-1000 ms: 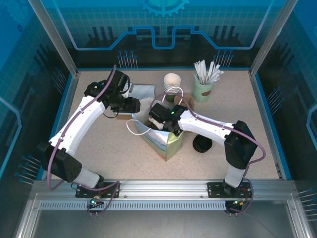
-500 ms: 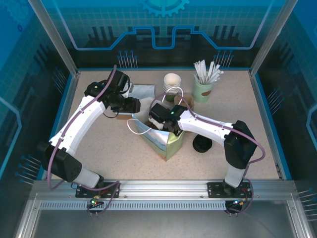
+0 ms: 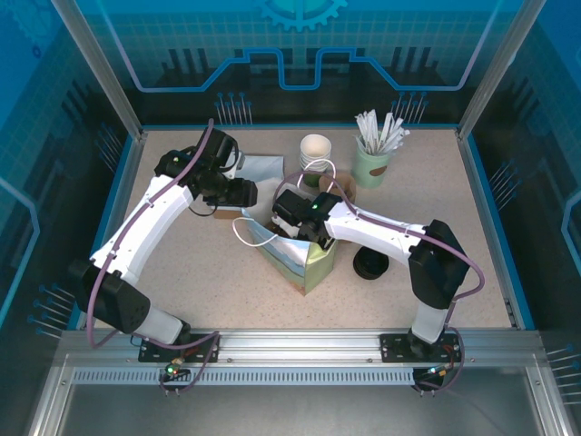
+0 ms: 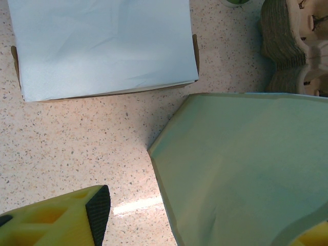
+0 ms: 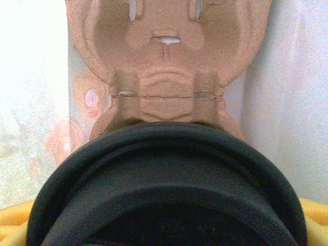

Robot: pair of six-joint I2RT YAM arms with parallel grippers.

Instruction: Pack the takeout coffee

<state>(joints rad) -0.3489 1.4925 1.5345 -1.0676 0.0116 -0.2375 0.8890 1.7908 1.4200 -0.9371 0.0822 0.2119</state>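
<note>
Right wrist: hand (image 5: pixel 164 221) grips black lid (image 5: pixel 164 154) over carrier (image 5: pixel 166 66).

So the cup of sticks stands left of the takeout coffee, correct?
No. The cup of sticks stands right of the takeout coffee, not left; the top external view shows it.

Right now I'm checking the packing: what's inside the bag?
The right gripper sits at the mouth of the bag. Its camera shows a brown carrier between pale walls, partly covered by the black lid it holds. Anything under the lid is hidden.
</note>
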